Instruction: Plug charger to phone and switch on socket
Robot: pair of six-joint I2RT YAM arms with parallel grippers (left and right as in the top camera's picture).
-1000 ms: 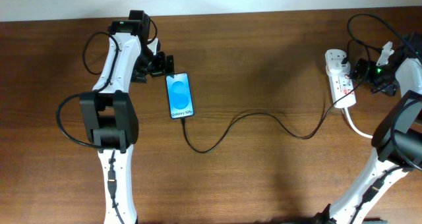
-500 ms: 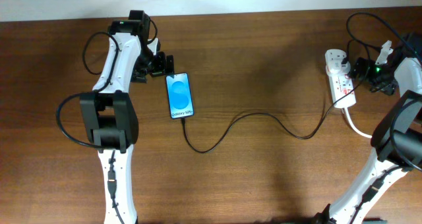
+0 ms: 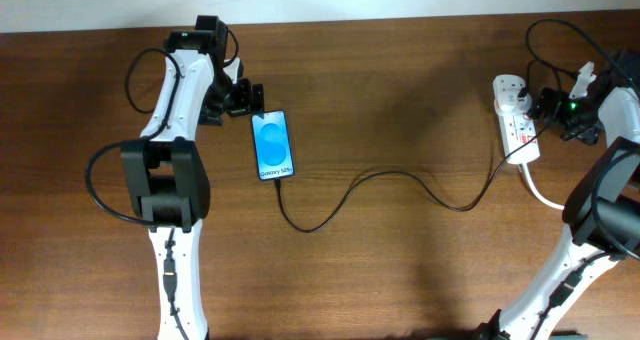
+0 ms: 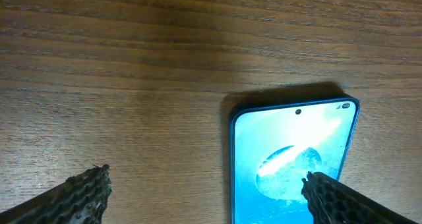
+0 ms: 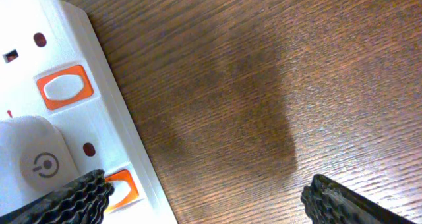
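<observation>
Brown wood-grain table point(image 3: 400, 90), pale strip point(image 3: 350, 0) along far edge

A dark brown wooden desk point(image 3: 400, 80), its grain running in fine lines under a dull sheen, carries a phone point(image 4: 290, 158) whose glossy screen throws back a white glare. The power strip point(image 5: 39, 66) is smooth white plastic with satin orange switches point(image 5: 64, 87). Black pads point(image 4: 76, 197) with a rough, ridged texture tip the left hand point(image 4: 206, 182) and the right hand point(image 5: 204, 188).
</observation>
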